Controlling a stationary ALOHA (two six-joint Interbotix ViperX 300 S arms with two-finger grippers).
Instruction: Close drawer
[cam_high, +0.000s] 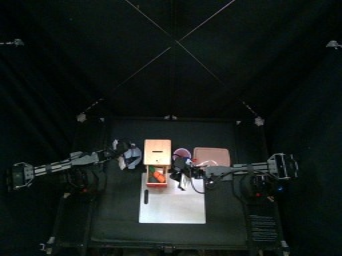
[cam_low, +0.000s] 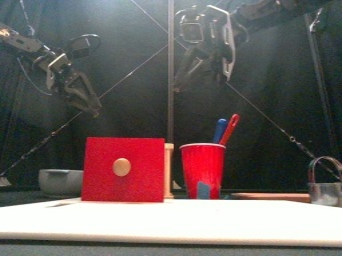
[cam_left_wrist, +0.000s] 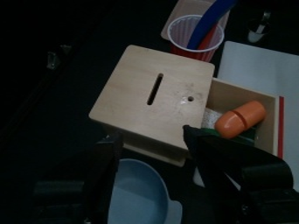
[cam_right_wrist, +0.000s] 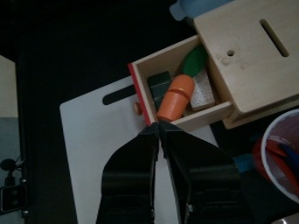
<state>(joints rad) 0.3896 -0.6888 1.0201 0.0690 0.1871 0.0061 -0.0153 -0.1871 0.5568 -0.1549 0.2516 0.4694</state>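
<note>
The wooden box (cam_high: 158, 150) has its drawer (cam_right_wrist: 211, 92) pulled out, red front (cam_low: 123, 169) facing the table's front. An orange carrot (cam_right_wrist: 176, 98) lies inside. My right gripper (cam_right_wrist: 159, 133) hangs over the white board right next to the drawer's red front (cam_right_wrist: 142, 87); its jaws are drawn together with nothing between them, and I cannot tell whether they touch the front. My left gripper (cam_left_wrist: 163, 166) hovers open at the box's left side, above a pale bowl (cam_left_wrist: 140, 188), holding nothing. The box top with its slot (cam_left_wrist: 158, 92) shows in the left wrist view.
A red cup (cam_low: 203, 170) with a blue and a red pen stands right of the box. The white board (cam_high: 174, 205) lies in front of the drawer. A pink item (cam_high: 210, 155) sits at the back right, and a small handled object (cam_low: 325, 180) at the far right.
</note>
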